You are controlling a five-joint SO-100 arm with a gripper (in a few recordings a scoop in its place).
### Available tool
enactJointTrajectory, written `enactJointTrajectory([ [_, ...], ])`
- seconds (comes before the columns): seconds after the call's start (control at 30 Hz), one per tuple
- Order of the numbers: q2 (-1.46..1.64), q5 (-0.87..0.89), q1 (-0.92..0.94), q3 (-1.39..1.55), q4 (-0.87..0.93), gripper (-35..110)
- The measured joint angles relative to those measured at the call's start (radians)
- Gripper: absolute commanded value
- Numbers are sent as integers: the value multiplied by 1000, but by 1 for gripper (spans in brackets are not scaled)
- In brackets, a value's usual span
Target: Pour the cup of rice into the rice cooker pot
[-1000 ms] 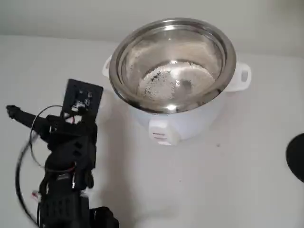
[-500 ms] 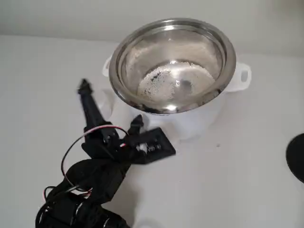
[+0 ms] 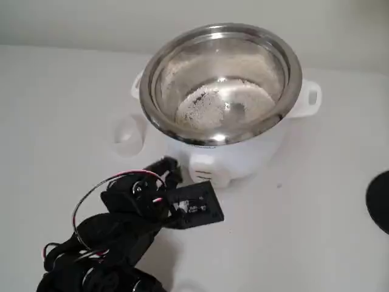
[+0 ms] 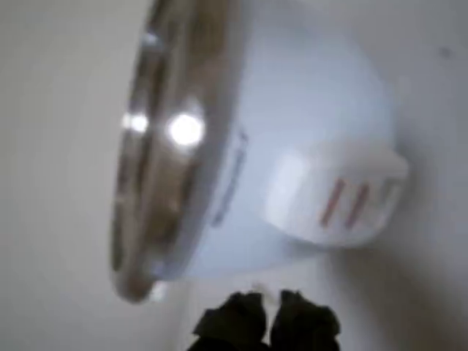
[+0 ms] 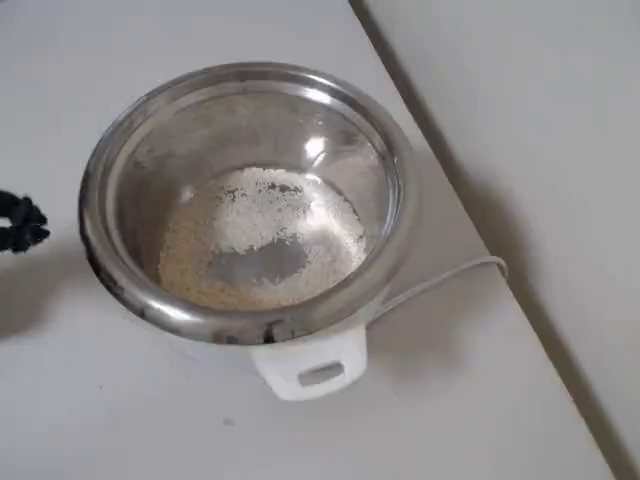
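While tool idles, cup stands near.

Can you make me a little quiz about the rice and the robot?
1. True or false: the rice is in the rice cooker pot.
2. In the fixed view, where is the cup? A: in the gripper. B: standing on the table, left of the pot. C: inside the pot.
3. Fill in: the gripper holds ____.
Key: 1 true; 2 B; 3 nothing.
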Motion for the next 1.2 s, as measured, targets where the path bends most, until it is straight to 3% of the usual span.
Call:
enactJointTrajectory([
  [0.17,2,250,0,8,160,0],
  [0.33,-12,316,0,138,173,0],
  [0.6,-11,252,-20,414,-2,0],
  [0.93,-11,160,-21,474,-167,0],
  [1.2,-12,158,-38,477,-190,0],
])
